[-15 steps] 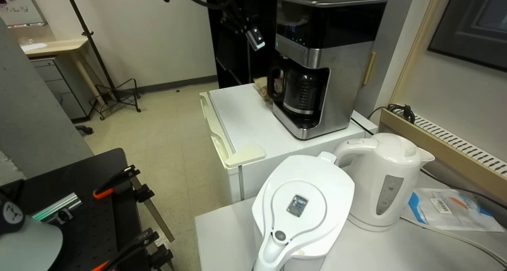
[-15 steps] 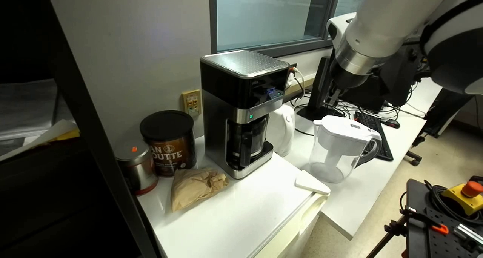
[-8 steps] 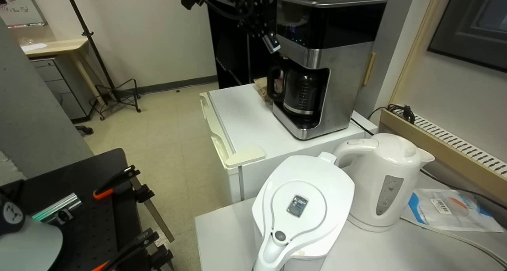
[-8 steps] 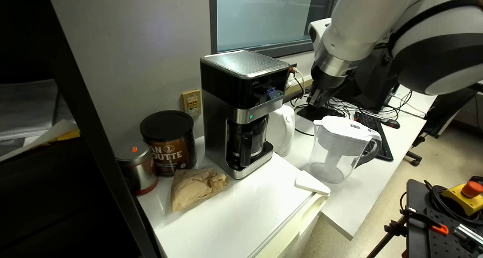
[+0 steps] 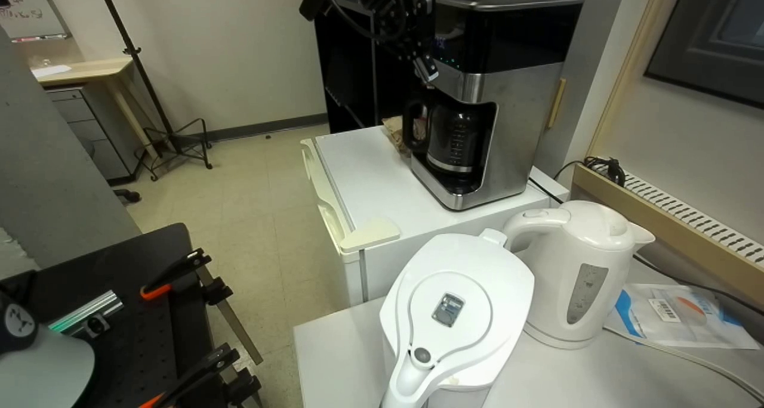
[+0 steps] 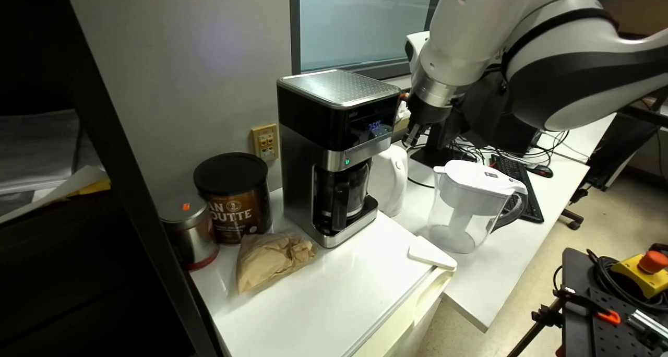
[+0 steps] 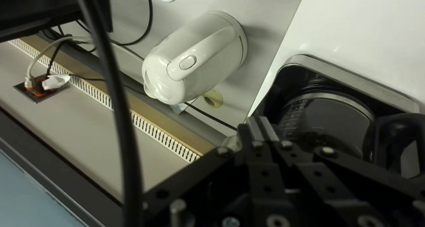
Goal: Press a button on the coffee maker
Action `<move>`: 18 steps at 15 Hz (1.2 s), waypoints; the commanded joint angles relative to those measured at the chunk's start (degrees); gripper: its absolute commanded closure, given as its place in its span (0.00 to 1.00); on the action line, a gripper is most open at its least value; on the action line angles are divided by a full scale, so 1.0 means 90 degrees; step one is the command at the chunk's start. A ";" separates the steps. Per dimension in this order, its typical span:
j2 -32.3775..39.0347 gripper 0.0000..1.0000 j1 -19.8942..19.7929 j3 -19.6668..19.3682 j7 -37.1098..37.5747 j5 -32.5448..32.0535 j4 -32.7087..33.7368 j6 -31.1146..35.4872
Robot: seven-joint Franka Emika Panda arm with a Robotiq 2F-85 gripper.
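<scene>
The coffee maker, tall and boxy with silver and black sides, stands upright on a white fridge top in both exterior views [image 5: 525, 121] [image 6: 308, 153]. Its dark carafe [image 6: 356, 190] sits in the base; the carafe also shows in the wrist view [image 7: 325, 124]. Blue digits glow on the display [image 6: 374, 125]. A green-lit button [image 6: 347, 161] is on the silver front strip; the gripper covers that spot in an exterior view. My gripper [image 5: 427, 71] is shut and empty, in front of the front panel at strip height. In an exterior view its fingertips [image 6: 412, 135] appear apart from the machine. The wrist view shows the fingertips [image 7: 262, 129] together.
A white kettle [image 5: 579, 277] and a white water-filter pitcher [image 5: 459, 312] stand on the adjoining table. A brown paper bag [image 6: 271, 258], a coffee tin [image 6: 235, 200] and a steel canister [image 6: 188, 231] stand on the machine's far side. A monitor and cables are behind the arm.
My gripper has moved towards the coffee maker's front, rightward in an exterior view and leftward in the opposite-facing one. It now overlaps the front panel's edge in an exterior view. The coffee maker has not moved.
</scene>
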 commanded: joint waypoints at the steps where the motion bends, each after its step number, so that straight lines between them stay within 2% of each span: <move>1: 0.0314 1.00 0.0208 -0.0194 0.0138 -0.0122 0.0326 0.0133; 18: 0.0674 1.00 0.0386 -0.0487 0.0408 -0.0417 0.0636 0.0627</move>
